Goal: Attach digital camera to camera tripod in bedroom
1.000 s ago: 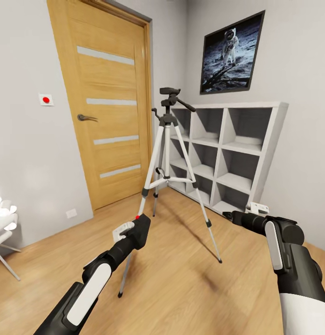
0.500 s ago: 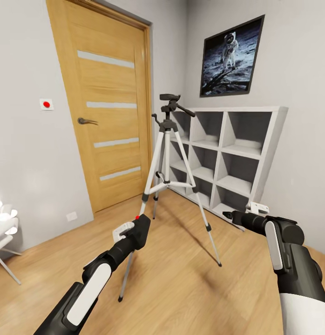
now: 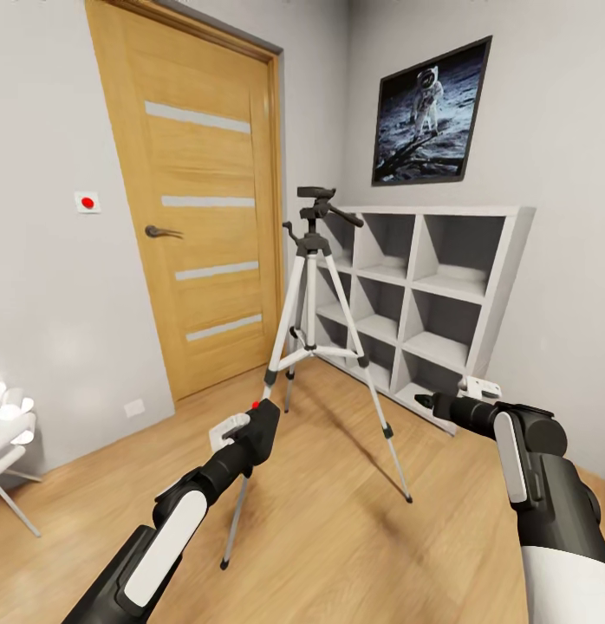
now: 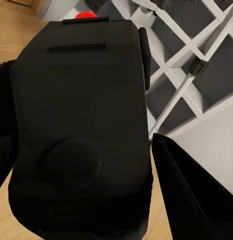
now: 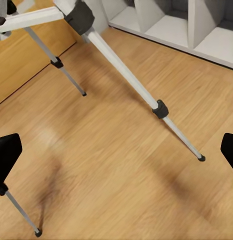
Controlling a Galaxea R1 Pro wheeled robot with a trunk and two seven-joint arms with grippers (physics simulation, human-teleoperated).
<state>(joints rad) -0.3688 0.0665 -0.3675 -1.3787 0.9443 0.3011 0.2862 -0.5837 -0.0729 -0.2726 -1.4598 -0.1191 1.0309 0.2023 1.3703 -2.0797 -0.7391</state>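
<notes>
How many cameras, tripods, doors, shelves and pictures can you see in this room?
Digital camera: 1
Camera tripod: 1
Wooden door: 1
White cube shelf unit: 1
Astronaut picture: 1
Total: 5

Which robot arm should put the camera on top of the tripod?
Probably the left: its pincer already holds the digital camera, below the camera tripod head. The right pincer is open and empty, off to the side.
</notes>
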